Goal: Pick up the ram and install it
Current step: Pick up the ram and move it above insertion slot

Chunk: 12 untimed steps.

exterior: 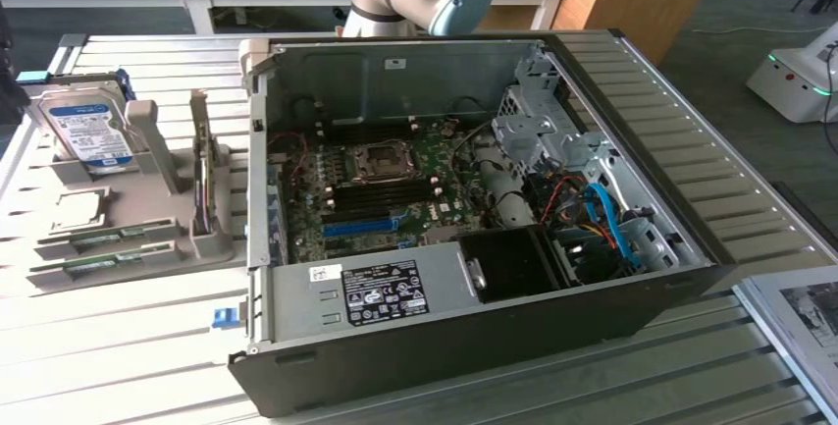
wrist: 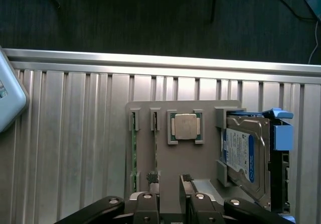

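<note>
Above holder tray (wrist: 170, 158) | claw (wrist: 169, 180) parted, empty, near ram (wrist: 155, 151) | CPU (wrist: 185, 126) and hard drive (wrist: 245, 153) beside

The ram (wrist: 134, 153) is green, its tray (wrist: 180, 158) grey, the hard drive (wrist: 241, 156) blue-labelled.

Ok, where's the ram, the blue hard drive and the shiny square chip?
ram (wrist: 134, 148): wrist view, middle of its thin green edge; a second one stands beside it.
hard drive (wrist: 247, 161): wrist view, on its blue label.
square chip (wrist: 185, 127): wrist view, centre of its silver lid.
</note>
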Available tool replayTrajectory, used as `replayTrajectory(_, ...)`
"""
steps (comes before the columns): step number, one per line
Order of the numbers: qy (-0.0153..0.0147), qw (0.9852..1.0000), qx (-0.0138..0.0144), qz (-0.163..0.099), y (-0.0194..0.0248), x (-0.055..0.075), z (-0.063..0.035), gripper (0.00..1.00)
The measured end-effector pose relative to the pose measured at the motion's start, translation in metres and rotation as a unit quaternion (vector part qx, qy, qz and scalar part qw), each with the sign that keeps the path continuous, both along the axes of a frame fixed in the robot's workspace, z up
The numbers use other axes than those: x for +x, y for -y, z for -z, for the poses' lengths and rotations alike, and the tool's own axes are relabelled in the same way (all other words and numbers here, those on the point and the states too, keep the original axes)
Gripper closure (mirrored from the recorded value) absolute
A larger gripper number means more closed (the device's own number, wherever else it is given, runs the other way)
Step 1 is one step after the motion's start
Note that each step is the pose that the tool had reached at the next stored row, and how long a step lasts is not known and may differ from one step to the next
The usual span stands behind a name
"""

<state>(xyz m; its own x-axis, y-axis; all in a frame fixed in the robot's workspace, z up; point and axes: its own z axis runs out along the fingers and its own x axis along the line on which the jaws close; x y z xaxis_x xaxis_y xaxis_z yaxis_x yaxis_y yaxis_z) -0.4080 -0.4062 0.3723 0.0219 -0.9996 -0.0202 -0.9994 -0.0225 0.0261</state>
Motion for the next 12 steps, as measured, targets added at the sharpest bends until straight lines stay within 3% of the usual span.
replayTrajectory(7, -0.0001, 1.0000, 0.0001, 0.000, 0.0007, 0.0000, 0.0007, 0.70)
replayTrajectory(12, -0.0002, 1.0000, 0.0003, 0.000, 0.0011, 0.0000, 0.0090, 0.70)
